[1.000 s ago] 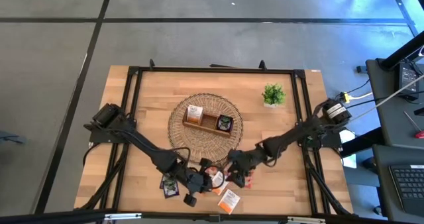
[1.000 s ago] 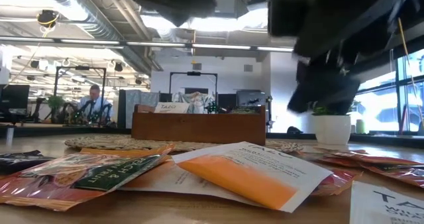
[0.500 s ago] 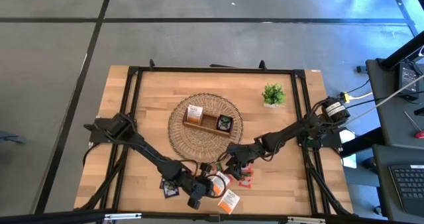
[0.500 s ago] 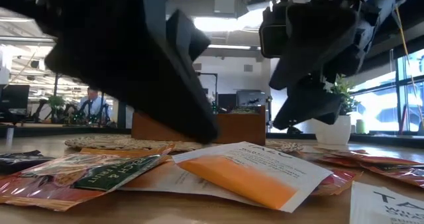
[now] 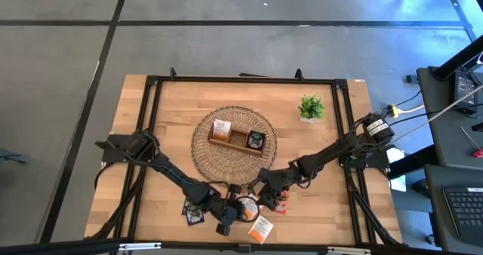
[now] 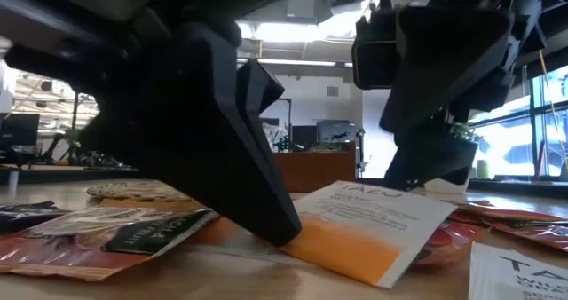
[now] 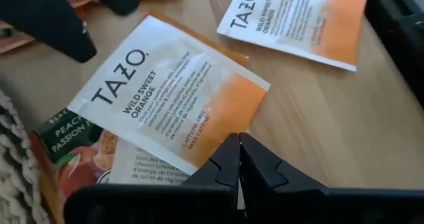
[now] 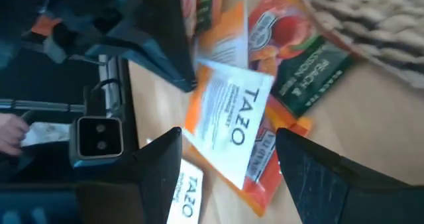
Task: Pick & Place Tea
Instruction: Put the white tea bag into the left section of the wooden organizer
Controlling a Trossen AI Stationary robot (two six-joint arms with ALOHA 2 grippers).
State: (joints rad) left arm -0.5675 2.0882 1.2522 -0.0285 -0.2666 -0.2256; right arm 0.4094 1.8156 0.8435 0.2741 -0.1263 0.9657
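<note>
Both end effectors work at the tabletop's (image 5: 151, 134) six o'clock edge. Left end effector (image 7: 238, 159) is clenched on the corner of a white-and-orange tea sachet (image 7: 173, 99), lifting its edge off the wood. Right end effector (image 8: 228, 159) hangs released just above the same sachet. Other sachets (image 6: 115, 233) lie scattered around.

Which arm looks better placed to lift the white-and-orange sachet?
Left, probably. The left pincer has its fingers closed on the edge of the white-and-orange sachet, while the right pincer hovers open above the pile.
</note>
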